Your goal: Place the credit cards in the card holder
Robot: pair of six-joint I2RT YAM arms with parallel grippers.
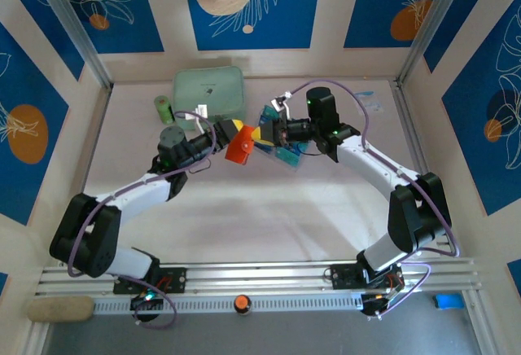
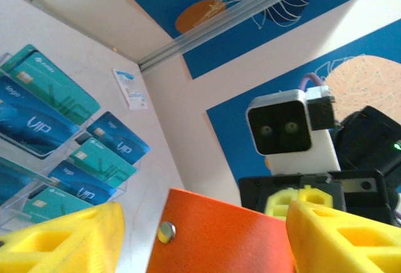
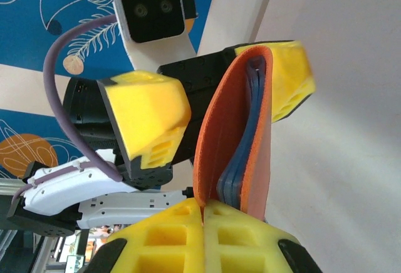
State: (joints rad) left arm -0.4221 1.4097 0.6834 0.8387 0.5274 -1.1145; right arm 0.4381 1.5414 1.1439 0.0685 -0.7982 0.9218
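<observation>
Top view: the orange wallet point(image 1: 242, 146) is held above the surface point(image 1: 269, 208) between the left tool point(image 1: 230, 133) and the right tool point(image 1: 264, 136), just beside the teal cards point(image 1: 286, 156).

Left wrist: the left tool's jaws stand apart, with the wallet between them. The cards sit in a clear rack point(image 2: 15, 207).

Right wrist: the right tool's jaws are pressed together on the wallet's edge.

Card holder point(image 2: 219, 235) cropped below, leaflet point(image 2: 130, 89) (tiny) illegible

Card holder point(image 3: 216, 129) matt, leather-like; credit cards point(image 2: 44, 123) glossy plastic.
</observation>
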